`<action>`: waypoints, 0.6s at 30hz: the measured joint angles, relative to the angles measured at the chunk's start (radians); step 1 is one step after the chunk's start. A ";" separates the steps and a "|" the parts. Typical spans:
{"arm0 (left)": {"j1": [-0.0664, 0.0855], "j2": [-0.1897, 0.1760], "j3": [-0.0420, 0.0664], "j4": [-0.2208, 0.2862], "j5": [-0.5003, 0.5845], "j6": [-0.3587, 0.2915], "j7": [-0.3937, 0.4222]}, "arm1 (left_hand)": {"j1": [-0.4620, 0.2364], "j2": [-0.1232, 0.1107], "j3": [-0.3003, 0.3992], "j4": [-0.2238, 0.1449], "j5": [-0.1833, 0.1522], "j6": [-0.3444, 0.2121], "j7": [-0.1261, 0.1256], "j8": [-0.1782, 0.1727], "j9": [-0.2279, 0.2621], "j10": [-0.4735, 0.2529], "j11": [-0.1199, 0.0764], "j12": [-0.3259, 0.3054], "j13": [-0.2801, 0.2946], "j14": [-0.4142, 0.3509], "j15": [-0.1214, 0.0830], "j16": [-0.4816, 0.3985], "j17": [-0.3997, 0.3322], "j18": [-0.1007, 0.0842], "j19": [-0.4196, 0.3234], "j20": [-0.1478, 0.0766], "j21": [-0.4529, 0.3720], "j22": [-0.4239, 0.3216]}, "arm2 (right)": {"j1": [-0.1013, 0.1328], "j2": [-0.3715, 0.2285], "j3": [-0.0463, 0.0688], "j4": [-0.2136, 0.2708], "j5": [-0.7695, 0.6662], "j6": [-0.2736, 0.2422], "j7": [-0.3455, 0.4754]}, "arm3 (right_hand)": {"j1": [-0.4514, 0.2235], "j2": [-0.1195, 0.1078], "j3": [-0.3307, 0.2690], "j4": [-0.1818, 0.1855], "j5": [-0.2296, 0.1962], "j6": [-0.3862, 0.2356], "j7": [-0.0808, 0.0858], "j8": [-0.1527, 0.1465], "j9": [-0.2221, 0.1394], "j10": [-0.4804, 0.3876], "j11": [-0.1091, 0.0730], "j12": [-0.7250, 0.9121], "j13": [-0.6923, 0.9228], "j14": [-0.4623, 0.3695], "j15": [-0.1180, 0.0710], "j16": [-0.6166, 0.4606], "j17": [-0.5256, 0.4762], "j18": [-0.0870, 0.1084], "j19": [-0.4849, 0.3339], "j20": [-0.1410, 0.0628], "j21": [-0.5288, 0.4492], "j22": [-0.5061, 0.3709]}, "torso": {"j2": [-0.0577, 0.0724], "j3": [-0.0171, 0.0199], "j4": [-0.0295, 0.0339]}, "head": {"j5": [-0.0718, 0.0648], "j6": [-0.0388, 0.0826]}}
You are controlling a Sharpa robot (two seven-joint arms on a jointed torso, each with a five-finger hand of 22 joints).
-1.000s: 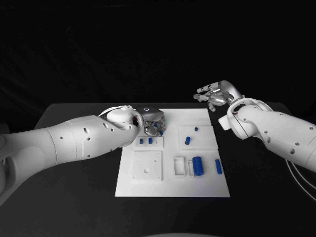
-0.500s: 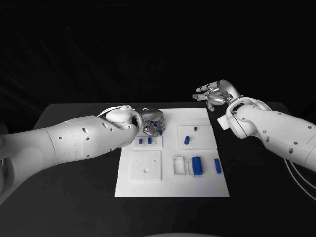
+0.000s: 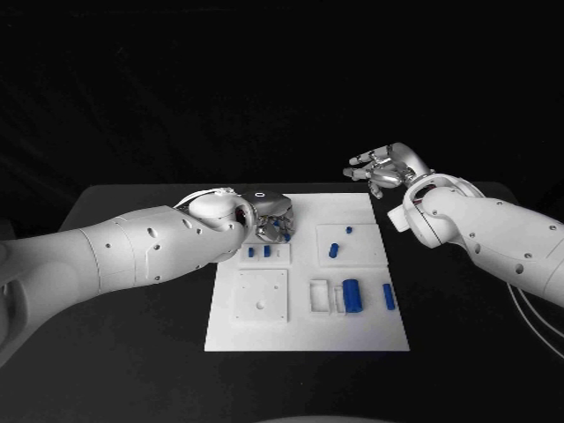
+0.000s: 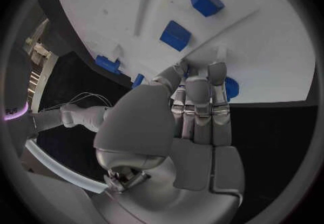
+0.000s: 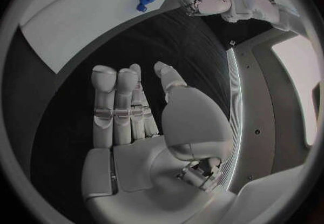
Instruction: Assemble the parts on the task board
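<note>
Two hands show from the head: the left hand (image 3: 272, 220) rests fingers-down on the white task board (image 3: 359, 339), mid-bench (image 3: 129, 352), by small blue parts (image 3: 351, 294); whether it grips anything I cannot tell. Wrist view: the right hand (image 5: 135, 127) hangs spread, holding nothing.

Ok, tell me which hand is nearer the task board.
Left. The left hand is over the task board, at its far left corner; the right hand is raised beyond its far right corner.
</note>
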 measured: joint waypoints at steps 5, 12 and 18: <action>-0.001 -0.001 0.000 -0.001 0.005 -0.010 0.007 | -0.004 0.009 0.016 -0.016 0.004 0.009 0.001 0.000 0.000 0.006 -0.004 0.000 0.000 0.000 0.000 0.000 -0.001 -0.001 -0.003 -0.003 0.006 0.000 | 0.000 0.000 0.000 0.000 0.000 0.000 0.000 | 0.000 0.000 0.000 0.000 0.000 0.000 0.000 0.000 0.000 0.000 0.000 0.000 0.000 0.000 0.000 0.000 0.000 0.000 0.000 0.000 0.000 0.000 | 0.000 0.0000 -0.0004 | 0.000 0.003; -0.004 -0.013 0.005 0.001 0.018 -0.034 0.014 | -0.008 0.013 0.027 -0.027 0.004 0.010 0.001 -0.004 0.002 0.006 -0.004 0.000 0.000 0.000 0.000 0.000 -0.001 -0.001 -0.003 -0.003 0.016 0.000 | 0.000 0.000 0.000 0.000 0.000 0.000 0.000 | 0.000 0.000 0.000 0.000 0.000 0.000 0.000 0.000 0.000 0.000 0.000 0.000 0.000 0.000 0.000 0.000 0.000 0.000 0.000 0.000 0.000 0.000 | 0.000 0.0001 -0.0004 | 0.000 0.007; -0.004 -0.032 0.030 0.014 0.035 -0.053 0.016 | -0.010 0.011 0.027 -0.027 0.004 0.010 0.001 -0.004 0.002 0.006 -0.004 0.000 0.000 0.000 0.000 0.000 -0.001 -0.001 -0.003 -0.003 0.016 0.000 | 0.000 -0.001 0.000 0.001 0.000 0.000 -0.001 | 0.000 0.000 0.000 0.000 0.000 0.000 0.000 0.000 0.000 0.000 0.000 0.000 0.000 0.000 0.000 0.000 -0.001 -0.001 0.000 0.000 0.000 0.000 | -0.001 0.0001 0.0010 | 0.000 0.014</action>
